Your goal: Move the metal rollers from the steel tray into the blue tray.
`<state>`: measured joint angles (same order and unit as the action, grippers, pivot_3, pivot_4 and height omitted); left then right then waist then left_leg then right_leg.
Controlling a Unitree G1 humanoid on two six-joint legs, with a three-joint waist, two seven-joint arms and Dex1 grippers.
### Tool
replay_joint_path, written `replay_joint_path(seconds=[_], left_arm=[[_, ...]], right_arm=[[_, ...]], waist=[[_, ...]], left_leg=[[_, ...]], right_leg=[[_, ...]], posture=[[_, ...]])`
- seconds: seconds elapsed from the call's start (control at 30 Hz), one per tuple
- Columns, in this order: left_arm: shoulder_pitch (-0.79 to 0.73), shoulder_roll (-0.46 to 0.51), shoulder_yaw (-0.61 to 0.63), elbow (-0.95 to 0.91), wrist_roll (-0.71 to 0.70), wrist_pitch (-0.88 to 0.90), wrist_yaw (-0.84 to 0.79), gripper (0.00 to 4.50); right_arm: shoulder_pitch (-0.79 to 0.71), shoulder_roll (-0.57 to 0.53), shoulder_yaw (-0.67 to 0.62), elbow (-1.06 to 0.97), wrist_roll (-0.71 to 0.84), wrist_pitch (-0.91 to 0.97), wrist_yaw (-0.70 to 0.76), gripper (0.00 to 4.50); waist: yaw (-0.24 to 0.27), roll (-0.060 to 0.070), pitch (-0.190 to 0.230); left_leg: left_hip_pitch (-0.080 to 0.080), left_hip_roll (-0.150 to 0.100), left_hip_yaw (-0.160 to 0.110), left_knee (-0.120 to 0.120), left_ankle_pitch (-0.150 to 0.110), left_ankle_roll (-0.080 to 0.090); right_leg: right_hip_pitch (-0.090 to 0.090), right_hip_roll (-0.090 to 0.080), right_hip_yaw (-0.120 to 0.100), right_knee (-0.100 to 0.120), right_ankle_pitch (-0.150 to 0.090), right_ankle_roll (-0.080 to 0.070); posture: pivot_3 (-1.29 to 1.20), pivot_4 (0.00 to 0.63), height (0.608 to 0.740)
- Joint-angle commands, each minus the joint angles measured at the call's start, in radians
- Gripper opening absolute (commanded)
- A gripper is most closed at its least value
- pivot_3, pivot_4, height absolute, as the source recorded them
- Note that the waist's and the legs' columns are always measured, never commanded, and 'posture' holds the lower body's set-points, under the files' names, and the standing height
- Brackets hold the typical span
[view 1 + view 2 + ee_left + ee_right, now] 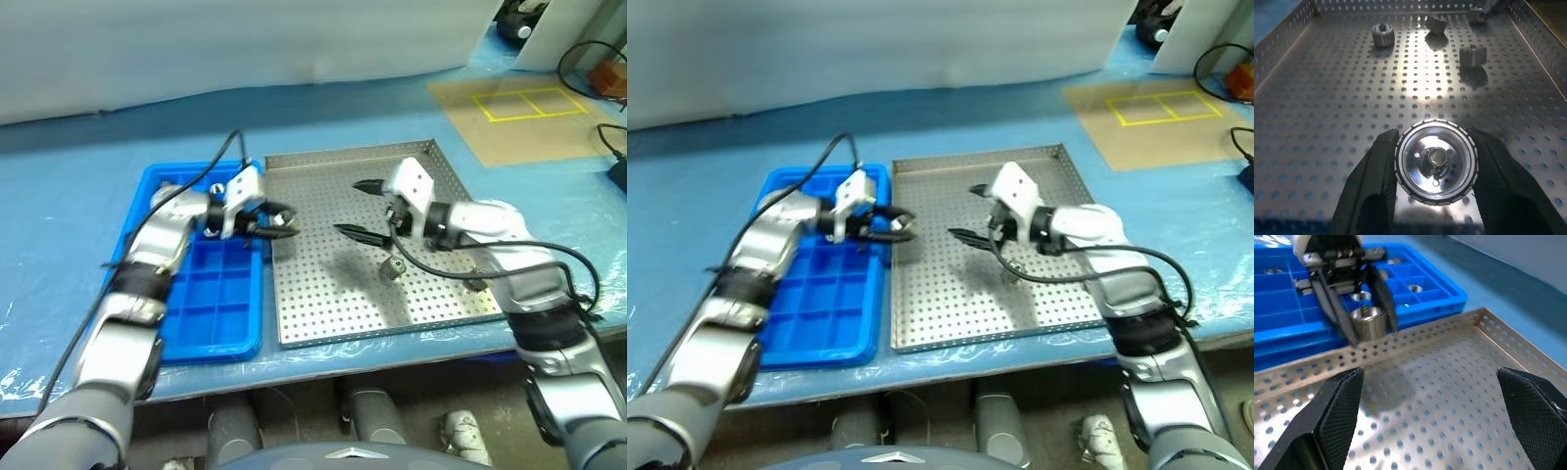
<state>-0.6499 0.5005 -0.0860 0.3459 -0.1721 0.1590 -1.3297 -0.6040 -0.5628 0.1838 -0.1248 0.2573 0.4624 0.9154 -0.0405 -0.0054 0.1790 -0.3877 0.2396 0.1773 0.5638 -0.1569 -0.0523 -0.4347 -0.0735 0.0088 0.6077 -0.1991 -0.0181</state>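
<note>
Left hand (281,219) clamped tight and raised, right hand (361,208) spread wide, both arms reaching inward.

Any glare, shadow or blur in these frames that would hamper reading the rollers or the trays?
Left wrist view: bright glare on the steel tray floor; the held roller is sharp, the far rollers soft. Right wrist view: its own fingers are sharp. Left eye view: a soft shadow lies under the right gripper; the blue tray is evenly lit.

- Bright, even overhead light; soft shadows on the steel tray (323,313)
- White glare on the tray floor and on the held roller (1436,162) in the left wrist view
- Right wrist view: fingers (1339,416) sharp
</note>
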Motion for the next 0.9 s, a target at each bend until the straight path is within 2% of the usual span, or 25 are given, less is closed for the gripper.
replay_joint_path(seconds=[0.03, 0.33, 0.57, 0.73, 0.9], left_arm=[[0.052, 0.056, 0.078, -0.196, -0.066, 0.074, 0.067, 1.72], [0.333, 0.2, 0.288, -0.524, -0.153, 0.234, 0.25, 1.72], [0.596, 0.241, 0.435, -0.715, -0.224, 0.303, 0.33, 1.72], [0.682, 0.24, 0.444, -0.72, -0.204, 0.283, 0.387, 1.72], [0.65, 0.212, 0.398, -0.652, -0.176, 0.236, 0.447, 1.72]], right_arm=[[-0.084, 0.05, 0.04, 0.086, -0.013, -0.096, 0.061, 4.5], [-0.249, 0.213, 0.124, 0.365, -0.053, -0.28, 0.206, 4.5], [-0.302, 0.295, 0.141, 0.471, -0.07, -0.353, 0.271, 4.5], [-0.317, 0.324, 0.14, 0.517, -0.083, -0.384, 0.294, 4.5], [-0.307, 0.326, 0.132, 0.521, -0.092, -0.392, 0.3, 4.5]], waist=[[0.031, 0.0, 0.0], [0.095, 0.0, 0.0], [0.125, 0.0, 0.0], [0.148, 0.0, 0.0], [0.159, 0.0, 0.0]], left_leg=[[-0.002, 0.001, -0.001, 0.0, 0.0, -0.001], [-0.003, 0.001, -0.002, -0.002, 0.001, -0.002], [-0.005, 0.002, -0.003, -0.002, 0.001, -0.003], [-0.005, 0.003, -0.004, -0.003, 0.002, -0.004], [-0.005, 0.002, -0.005, -0.002, 0.003, -0.005]], right_leg=[[-0.001, 0.0, -0.003, 0.001, 0.0, 0.0], [-0.002, -0.001, -0.006, 0.001, -0.002, -0.003], [-0.004, -0.001, -0.008, 0.001, -0.002, -0.003], [-0.003, -0.001, -0.009, 0.002, -0.002, -0.003], [-0.003, -0.001, -0.009, 0.003, -0.002, -0.003]], posture=[[-0.12, 0.15, 0.74], [0.11, 0.15, 0.74], [0.2, 0.15, 0.74], [0.21, 0.15, 0.74], [0.2, 0.15, 0.74]])
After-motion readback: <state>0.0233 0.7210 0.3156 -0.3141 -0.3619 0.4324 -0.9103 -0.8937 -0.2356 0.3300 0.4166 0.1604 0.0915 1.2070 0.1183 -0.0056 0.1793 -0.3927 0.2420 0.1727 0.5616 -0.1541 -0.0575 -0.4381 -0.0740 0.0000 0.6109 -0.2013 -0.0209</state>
